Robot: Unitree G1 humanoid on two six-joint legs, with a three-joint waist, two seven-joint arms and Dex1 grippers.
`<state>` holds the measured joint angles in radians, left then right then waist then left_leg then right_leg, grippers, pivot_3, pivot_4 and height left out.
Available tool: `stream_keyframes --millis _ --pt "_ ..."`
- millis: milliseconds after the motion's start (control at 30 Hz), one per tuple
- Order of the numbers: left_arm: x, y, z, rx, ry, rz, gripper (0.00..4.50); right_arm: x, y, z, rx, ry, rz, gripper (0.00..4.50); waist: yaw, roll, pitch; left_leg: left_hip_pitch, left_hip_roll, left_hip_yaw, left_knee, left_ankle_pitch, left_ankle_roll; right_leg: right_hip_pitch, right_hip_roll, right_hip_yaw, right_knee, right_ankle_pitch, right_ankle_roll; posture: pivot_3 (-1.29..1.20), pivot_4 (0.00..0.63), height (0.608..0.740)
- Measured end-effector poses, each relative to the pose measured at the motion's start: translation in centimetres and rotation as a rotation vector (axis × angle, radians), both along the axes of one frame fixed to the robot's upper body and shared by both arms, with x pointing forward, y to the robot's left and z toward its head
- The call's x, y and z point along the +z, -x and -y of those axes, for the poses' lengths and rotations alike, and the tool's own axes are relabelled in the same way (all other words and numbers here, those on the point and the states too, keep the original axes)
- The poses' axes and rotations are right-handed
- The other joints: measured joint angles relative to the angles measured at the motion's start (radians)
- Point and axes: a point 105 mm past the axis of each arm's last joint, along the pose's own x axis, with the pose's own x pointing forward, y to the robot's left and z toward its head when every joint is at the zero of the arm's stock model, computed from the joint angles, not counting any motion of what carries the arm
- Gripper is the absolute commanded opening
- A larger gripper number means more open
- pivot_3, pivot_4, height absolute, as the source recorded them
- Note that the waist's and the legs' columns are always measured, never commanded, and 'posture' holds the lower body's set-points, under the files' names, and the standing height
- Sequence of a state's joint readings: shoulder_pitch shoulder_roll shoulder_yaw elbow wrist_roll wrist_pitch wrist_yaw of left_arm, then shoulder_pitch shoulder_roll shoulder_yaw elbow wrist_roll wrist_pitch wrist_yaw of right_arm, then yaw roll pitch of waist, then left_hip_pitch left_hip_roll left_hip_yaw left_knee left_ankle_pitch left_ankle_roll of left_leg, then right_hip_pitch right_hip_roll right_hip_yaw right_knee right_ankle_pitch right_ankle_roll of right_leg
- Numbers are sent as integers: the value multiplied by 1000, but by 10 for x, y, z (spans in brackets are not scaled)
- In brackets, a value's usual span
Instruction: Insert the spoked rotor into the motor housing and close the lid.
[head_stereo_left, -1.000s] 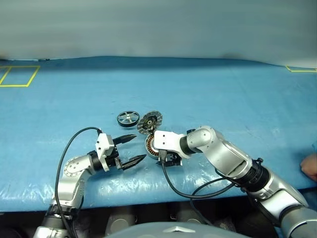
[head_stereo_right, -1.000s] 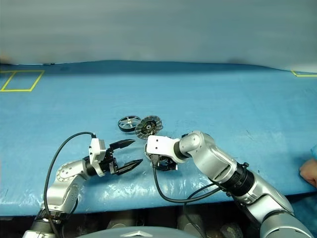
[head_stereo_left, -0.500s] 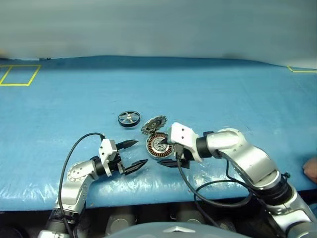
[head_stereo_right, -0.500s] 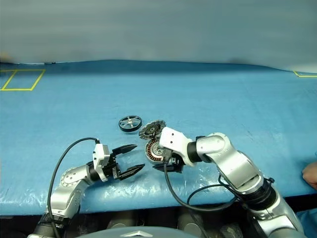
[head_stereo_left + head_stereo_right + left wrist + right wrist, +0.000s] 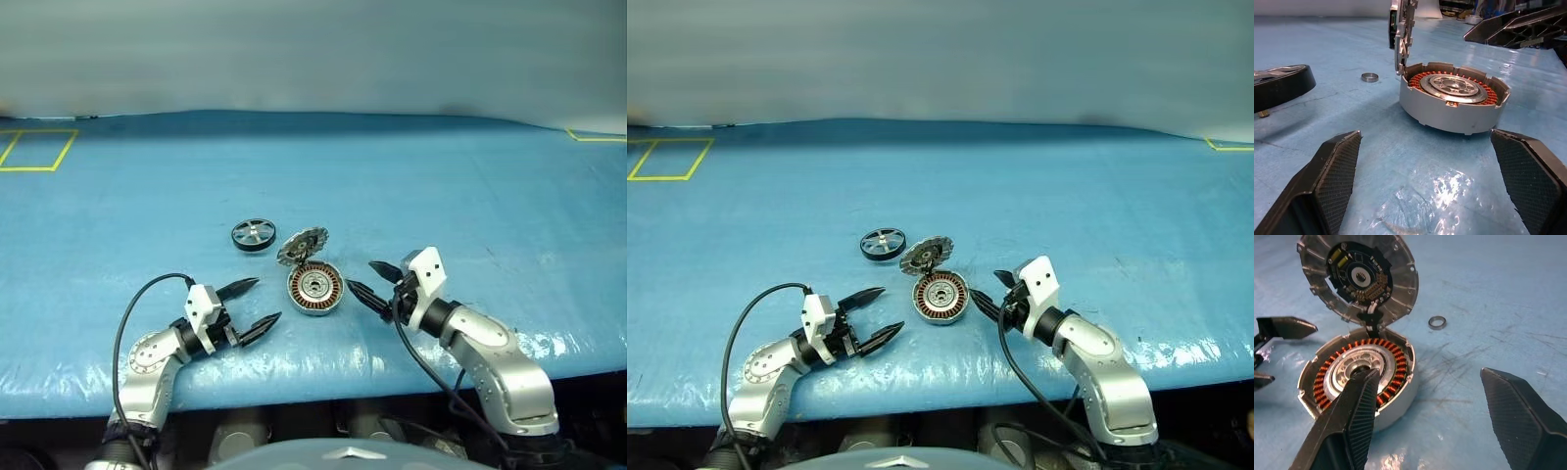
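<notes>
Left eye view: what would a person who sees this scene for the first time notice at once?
The motor housing lies open in the middle of the blue table, its copper windings showing, with the lid standing up at its far edge. The left gripper and the right gripper flank it, both open and empty. The spoked rotor lies flat just beyond, to the left of the lid.

On the blue counter (image 5: 421, 176), the motor housing (image 5: 315, 290) lies with its lid (image 5: 300, 245) raised at 11 o'clock. The spoked rotor (image 5: 253, 234) lies apart at 10 o'clock. The left tool (image 5: 252, 305) at 8 o'clock and right tool (image 5: 368, 281) at 3 o'clock both gape, holding nothing.
</notes>
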<state>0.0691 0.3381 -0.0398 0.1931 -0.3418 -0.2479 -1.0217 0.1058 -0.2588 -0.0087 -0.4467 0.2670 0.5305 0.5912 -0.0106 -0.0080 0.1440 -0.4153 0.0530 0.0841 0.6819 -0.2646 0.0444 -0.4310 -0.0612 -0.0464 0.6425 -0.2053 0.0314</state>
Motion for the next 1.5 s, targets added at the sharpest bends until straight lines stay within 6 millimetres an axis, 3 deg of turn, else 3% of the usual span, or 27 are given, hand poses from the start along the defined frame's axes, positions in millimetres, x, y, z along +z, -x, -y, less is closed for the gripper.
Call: stream_keyframes --millis 233,467,733,867,1333,1500 --pt "7 -6 8 10 -3 17 4500 -10 -14 -3 -102 49 68 3457 -1 0 0 0 0 1 0 0 0 -1 0 1 0 0 1 0 150 740" --pt "26 -9 11 15 -24 39 4500 -4 -57 6 -109 184 105 3457 -2 1 0 1 0 1 0 0 0 0 1 2 0 0 0 0 150 740" --pt "43 -2 21 28 -25 36 4500 -14 -73 -22 30 149 4 3457 -2 1 1 0 -1 2 -2 0 0 0 1 3 0 2 -3 0 150 740" --pt "48 3 26 29 -32 27 4500 -16 -86 -36 16 145 1 3457 -3 1 1 1 -1 2 -1 0 0 0 2 4 1 0 1 0 150 740" --pt "48 4 25 42 -36 5 4500 -29 -100 -61 -49 204 21 3457 -17 1 1 4 0 2 -1 1 -1 2 3 5 2 0 1 0 150 740" --pt "48 4 24 43 -44 5 4500 -31 -96 -67 6 214 8 3457 -17 1 1 3 0 2 -2 1 -1 1 3 5 2 2 -2 0 150 740"
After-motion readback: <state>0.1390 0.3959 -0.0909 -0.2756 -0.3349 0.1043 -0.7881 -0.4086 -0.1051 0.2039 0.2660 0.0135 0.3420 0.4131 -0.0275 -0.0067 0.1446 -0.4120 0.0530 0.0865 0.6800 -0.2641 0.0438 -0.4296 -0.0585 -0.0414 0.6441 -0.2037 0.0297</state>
